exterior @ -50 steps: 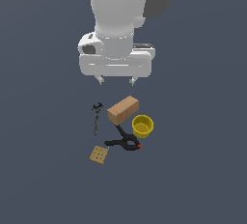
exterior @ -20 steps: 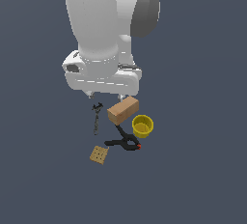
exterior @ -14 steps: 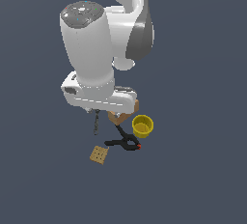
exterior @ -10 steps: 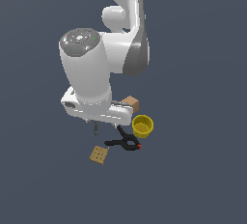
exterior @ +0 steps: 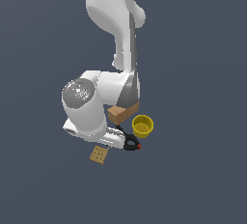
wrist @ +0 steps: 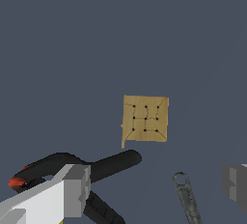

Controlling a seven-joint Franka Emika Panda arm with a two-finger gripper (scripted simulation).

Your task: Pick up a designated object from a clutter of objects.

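Since half a second ago the white robot arm point(exterior: 103, 107) has swung lower over the clutter, its bulky wrist now sitting just above the floor and covering more of the group than before; the objects themselves lie where they did.

In the wrist view the gripper point(wrist: 157, 189) shows two grey fingertips point(wrist: 77, 189) set wide apart with nothing between them, so the jaws stand open. Nearest the jaws, the black plastic clamp with red tips point(wrist: 72, 167) lies partly behind one fingertip, one handle reaching out toward the gap. The dark metal wrench point(wrist: 185, 196) lies inside the gap, nearer the other fingertip, its ring end pointing away from the hand. Just beyond the jaws' span, roughly in line with the gap's middle and touching neither clamp nor wrench, lies the small flat tan square tile with a grid of dark dots point(wrist: 145, 119), flat on the dark grey floor point(wrist: 120, 35).

In the exterior view the tile point(exterior: 99, 155) sits just clear of the wrist, the clamp point(exterior: 131, 144) peeks out beside it, and farther back stand the plain brown rectangular box point(exterior: 120, 113) and the yellow cup point(exterior: 143, 125), close together.
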